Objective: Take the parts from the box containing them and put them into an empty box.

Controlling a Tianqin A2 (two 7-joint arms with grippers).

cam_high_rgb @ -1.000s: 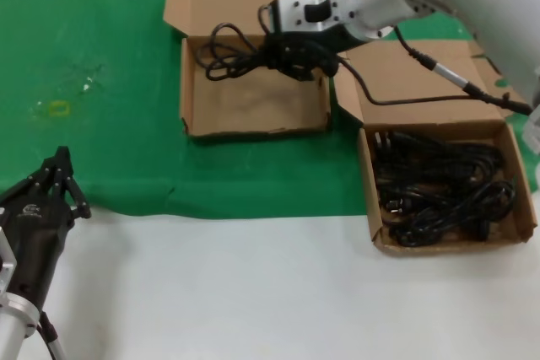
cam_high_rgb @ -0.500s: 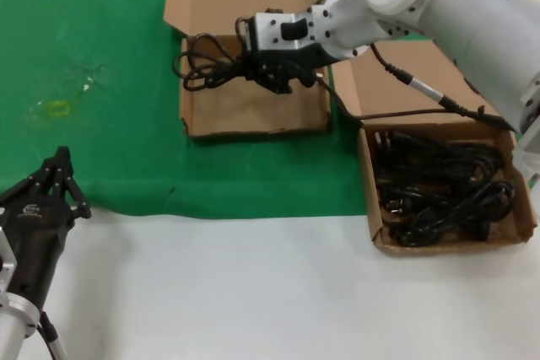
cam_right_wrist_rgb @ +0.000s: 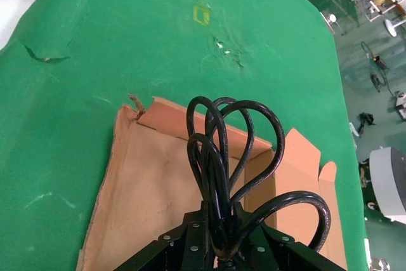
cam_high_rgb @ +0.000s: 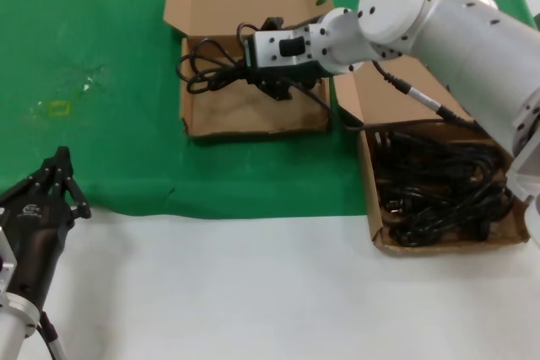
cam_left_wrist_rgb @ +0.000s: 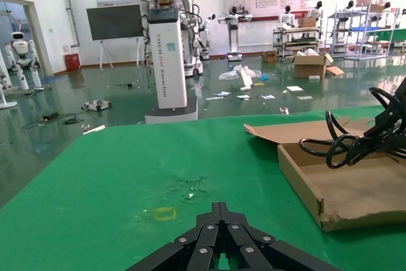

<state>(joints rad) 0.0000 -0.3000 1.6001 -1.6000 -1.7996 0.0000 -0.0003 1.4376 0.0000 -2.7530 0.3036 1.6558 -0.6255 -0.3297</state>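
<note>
Right gripper (cam_high_rgb: 272, 82): you see it clamped on a looped power cord (cam_high_rgb: 207, 69), held over the empty box (cam_high_rgb: 253, 115).
Remaining cords (cam_high_rgb: 439, 183): piled in the full box (cam_high_rgb: 375, 208), on your right.
Left gripper (cam_high_rgb: 59, 166): parked near-left, fingers pressed together.

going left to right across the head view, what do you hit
Idle black left pincer at the near left edge → shallow brown cardboard box with the shorter lid, where the right pincer holds a looped black power cord → brown cardboard box full of black power cords
</note>
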